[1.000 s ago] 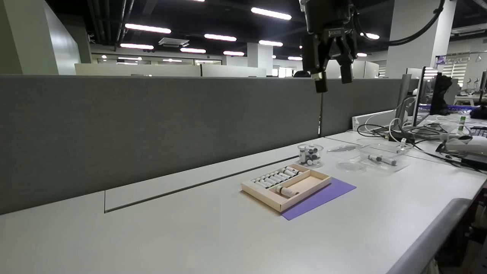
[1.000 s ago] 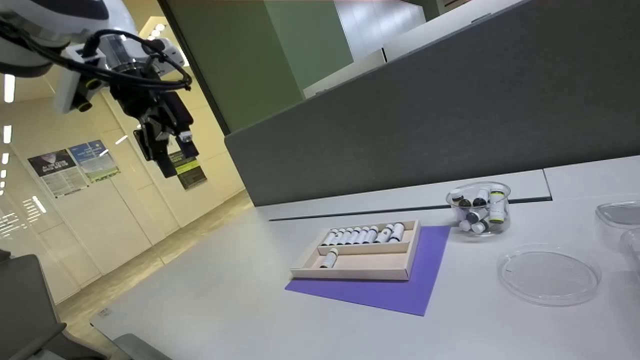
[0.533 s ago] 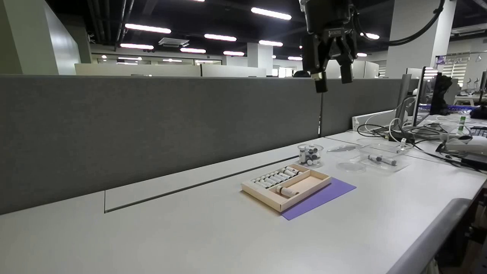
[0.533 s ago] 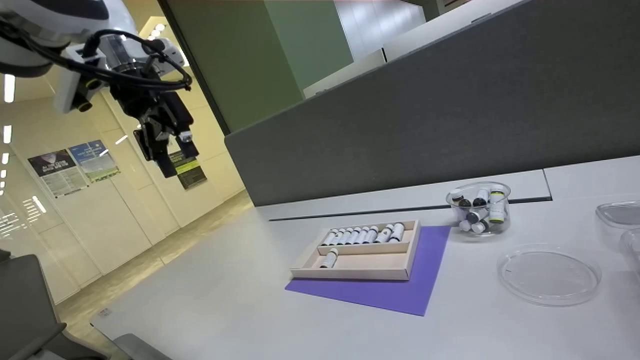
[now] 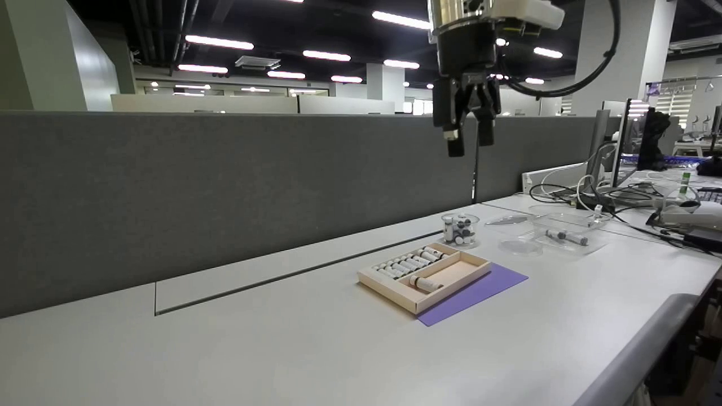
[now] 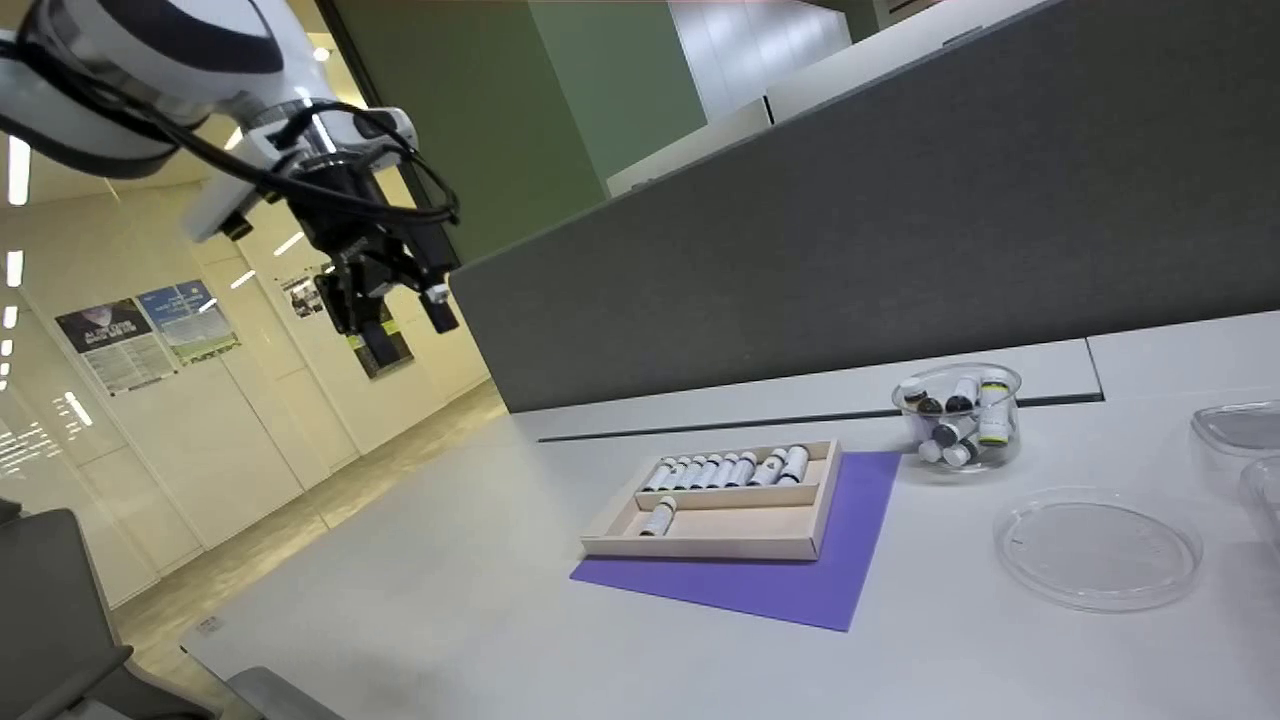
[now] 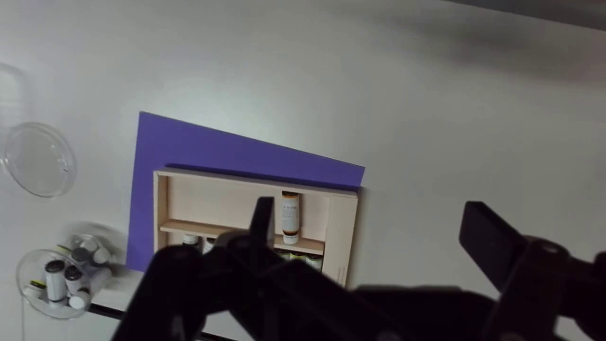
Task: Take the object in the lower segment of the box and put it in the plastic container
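Observation:
A light wooden box has two compartments and shows in both exterior views (image 5: 389, 292) (image 6: 755, 522) and the wrist view (image 7: 213, 201). A single small white-labelled bottle lies in its lower, wider compartment, near one end (image 5: 425, 283) (image 6: 659, 517) (image 7: 290, 212). Several similar bottles lie in a row in the upper compartment. A clear round plastic cup (image 5: 475, 229) (image 6: 1014, 415) (image 7: 24, 272) holds several bottles beside the box. My gripper (image 5: 471, 141) (image 6: 412, 333) (image 7: 369, 215) is open and empty, high above the table and apart from the box. Its left finger overlaps the box in the wrist view.
A purple sheet (image 5: 479, 290) (image 6: 850, 590) (image 7: 199, 142) lies under the box. A clear round lid (image 6: 1100, 550) (image 7: 40, 158) lies near the cup. A clear tray (image 5: 598, 228) with tubes, cables and a monitor (image 5: 629, 135) stand farther along. A grey partition (image 5: 254, 192) runs behind.
My gripper stayed still between the earlier frames, then moved left and down in an exterior view, rightward in another. It stays open. The box, bottles and cup have not moved.

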`<state>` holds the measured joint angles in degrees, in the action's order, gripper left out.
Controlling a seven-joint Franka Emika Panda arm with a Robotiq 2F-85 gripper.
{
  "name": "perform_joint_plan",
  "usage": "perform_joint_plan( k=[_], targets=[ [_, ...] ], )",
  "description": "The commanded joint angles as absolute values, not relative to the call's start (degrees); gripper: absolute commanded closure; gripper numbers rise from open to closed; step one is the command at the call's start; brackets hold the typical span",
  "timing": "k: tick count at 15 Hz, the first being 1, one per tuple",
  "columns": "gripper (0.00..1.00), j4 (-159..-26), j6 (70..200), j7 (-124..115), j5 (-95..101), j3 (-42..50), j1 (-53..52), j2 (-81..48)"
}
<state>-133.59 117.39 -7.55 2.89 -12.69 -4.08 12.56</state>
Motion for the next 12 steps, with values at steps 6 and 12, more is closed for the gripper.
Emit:
perform_joint_plan(
  k=[6,12],
  targets=[
    [0.00,-115.12,125.48,2.50,3.94,-7.65,-4.87,-17.24],
    [0.00,-101.70,121.93,2.75,2.57,-7.04,-5.88,-32.86]
  ],
)
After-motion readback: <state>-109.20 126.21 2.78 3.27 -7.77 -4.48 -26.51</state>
